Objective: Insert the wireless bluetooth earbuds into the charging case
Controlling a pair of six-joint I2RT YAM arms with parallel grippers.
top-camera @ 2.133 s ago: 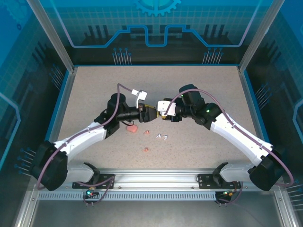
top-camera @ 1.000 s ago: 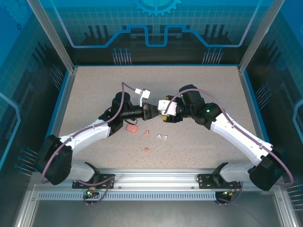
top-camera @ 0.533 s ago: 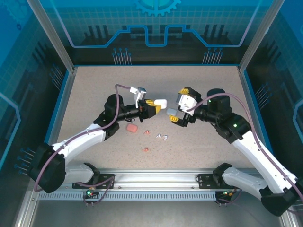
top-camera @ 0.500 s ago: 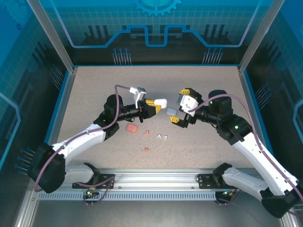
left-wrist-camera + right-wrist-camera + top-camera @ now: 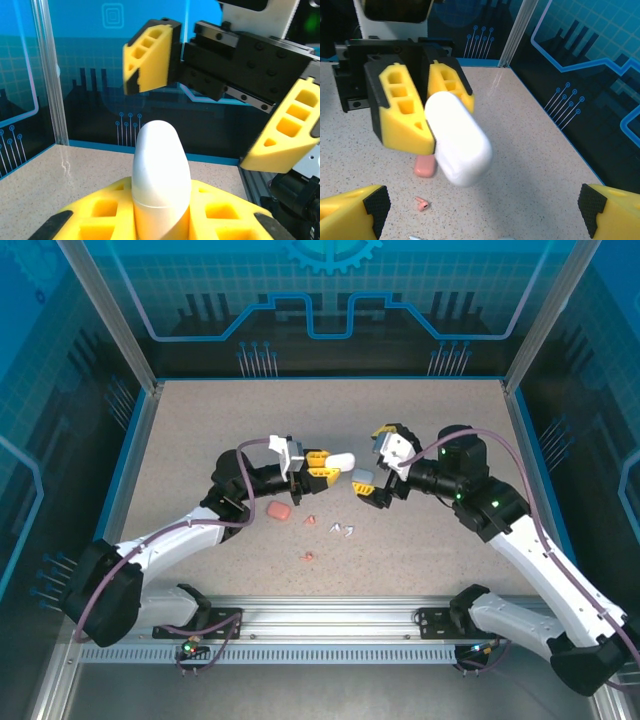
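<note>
Right gripper (image 5: 372, 460): drawn back from the meeting point of a second ago, jaws now spread wide and empty, facing the white case (image 5: 341, 459) across a small gap. Left gripper (image 5: 321, 465): clamped on one end of that case, sole holder, carrying it in the air above the middle of the table (image 5: 200, 420) with the lid seam shut. White earbuds (image 5: 344, 530) and pink earbuds (image 5: 310, 519): loose on the table near the pink case (image 5: 279, 510), none stowed; the handover looks complete, and opening the lid is likely next.
</note>
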